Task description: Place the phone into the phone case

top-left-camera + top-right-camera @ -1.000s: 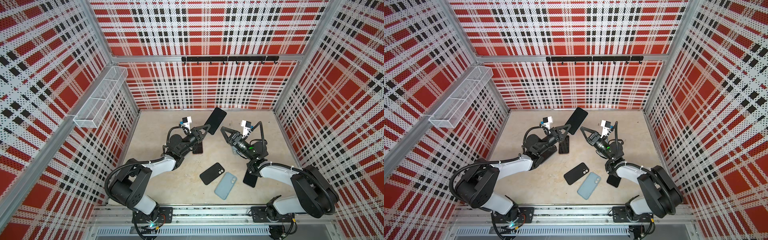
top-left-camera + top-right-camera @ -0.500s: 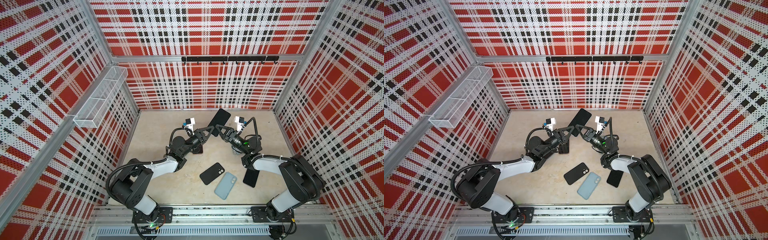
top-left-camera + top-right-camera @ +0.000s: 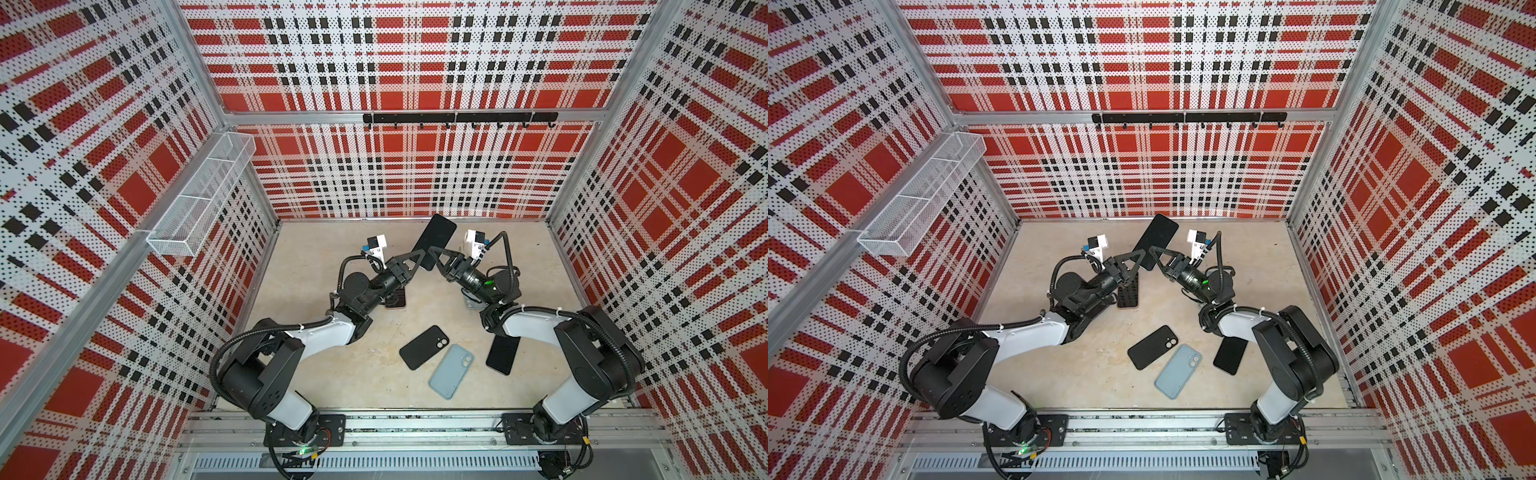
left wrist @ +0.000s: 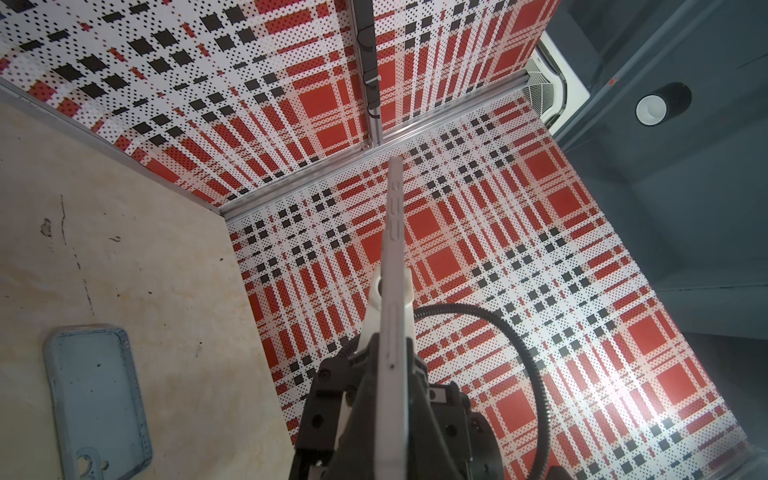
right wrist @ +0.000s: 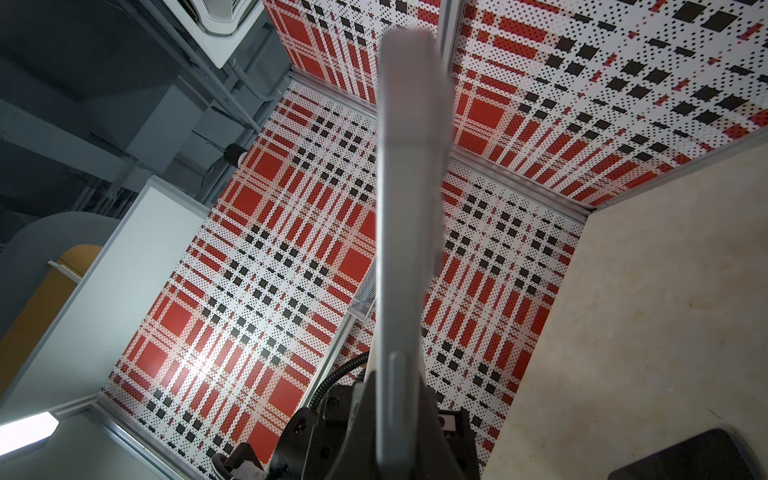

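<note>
A black-screened phone (image 3: 437, 237) (image 3: 1159, 237) is held up in the air over the back middle of the table, tilted. My left gripper (image 3: 420, 254) (image 3: 1139, 255) is shut on its lower end from the left. From the right, my right gripper (image 3: 435, 251) (image 3: 1153, 250) is shut on the same end. Each wrist view shows the phone (image 4: 395, 270) (image 5: 405, 249) edge-on between the dark fingers (image 4: 365, 374) (image 5: 357, 399). A black phone case (image 3: 424, 347) and a light blue phone case (image 3: 452, 370) lie at the front middle.
A second dark phone (image 3: 503, 354) lies by the right arm. A grey-blue case (image 4: 97, 399) lies open side up under the right arm. A dark slab (image 3: 1127, 297) lies under the left arm. A wire basket (image 3: 199, 199) hangs on the left wall.
My right gripper has swung in from the right and closed on the phone's lower end. My left gripper has held the phone in place.
</note>
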Available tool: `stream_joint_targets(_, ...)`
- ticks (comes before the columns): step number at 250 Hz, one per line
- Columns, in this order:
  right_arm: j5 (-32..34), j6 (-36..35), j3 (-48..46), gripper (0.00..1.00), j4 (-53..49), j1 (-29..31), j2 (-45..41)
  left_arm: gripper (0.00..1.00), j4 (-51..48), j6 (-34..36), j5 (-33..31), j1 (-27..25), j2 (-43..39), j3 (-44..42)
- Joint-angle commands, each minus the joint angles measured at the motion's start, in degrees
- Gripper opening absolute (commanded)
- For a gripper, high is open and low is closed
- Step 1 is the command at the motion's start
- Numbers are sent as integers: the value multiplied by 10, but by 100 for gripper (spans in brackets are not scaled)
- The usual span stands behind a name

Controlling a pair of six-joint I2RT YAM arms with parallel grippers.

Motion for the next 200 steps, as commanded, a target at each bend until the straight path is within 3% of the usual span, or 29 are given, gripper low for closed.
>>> stream_joint_targets(1,14,-10,-21,0,48,-14,-22,34,-25,18,-4,-7,-33,7)
stream_joint_targets(16,16,-4,-38,0,46,-29,-36,49,-60,39,-9,-10,-47,12)
stream_joint_targets(35,13,3,-61,0,44,-57,-59,59,-120,76,-17,-18,-72,21)
stream_joint_targets(77,-16,-7,-98,0,-48,-128,-138,70,-338,194,-76,-51,-140,65)
stream_joint_targets(108,-40,-85,-105,0,-253,-180,-238,70,-553,271,-165,-84,-154,131)
stream_joint_targets(133,-13,-209,-77,0,-519,-202,-339,70,-693,296,-220,-101,-126,190)
stream_joint_targets(162,68,-342,-27,0,-774,-203,-427,70,-780,301,-219,-103,-70,242)
stream_joint_targets(200,95,-394,-9,0,-913,-204,-483,68,-862,304,-198,-118,-1,288)
